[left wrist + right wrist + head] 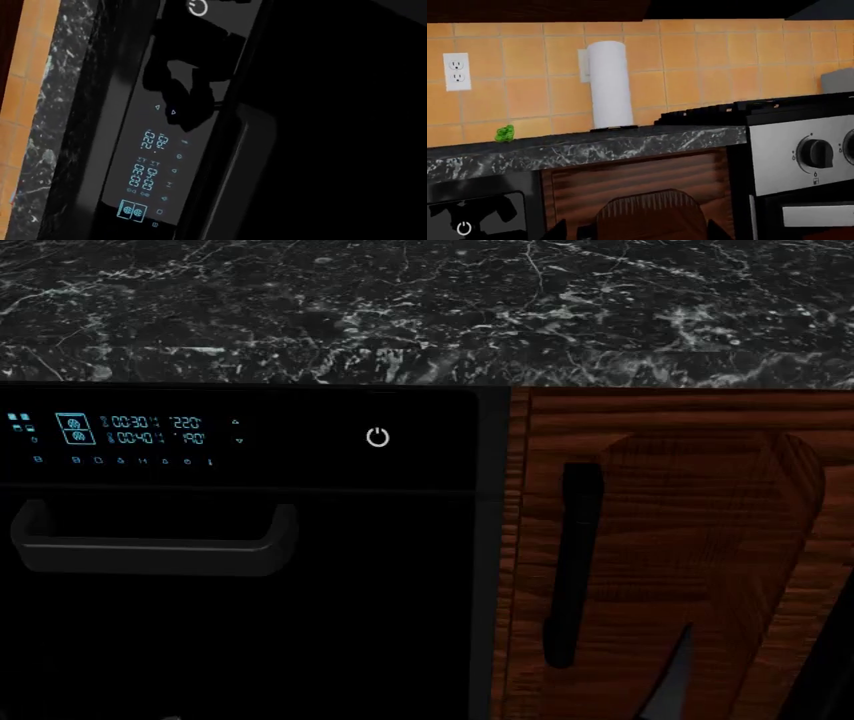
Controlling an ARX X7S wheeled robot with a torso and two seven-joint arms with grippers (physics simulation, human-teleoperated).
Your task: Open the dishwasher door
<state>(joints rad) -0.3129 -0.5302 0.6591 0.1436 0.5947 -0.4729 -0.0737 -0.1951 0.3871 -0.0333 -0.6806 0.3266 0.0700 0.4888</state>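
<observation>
The dishwasher door (240,640) is a glossy black front filling the left of the head view, and it stands closed. Its dark grey bar handle (147,540) runs below the blue-lit display (134,430) and the white power symbol (378,437). The left wrist view looks at the door from very near, showing the display (148,170), the handle (243,150) and a dark reflection of the gripper; its own fingers do not show. My right gripper (637,232) is open and empty before the wood cabinet door, with the power symbol (464,228) to one side.
A black marble countertop (427,310) runs above the door. The reddish wood cabinet door (667,540) with a vertical black handle (577,560) is to the right. A grey stove with knobs (817,152), a paper towel roll (608,85) and a small green object (505,133) show beyond.
</observation>
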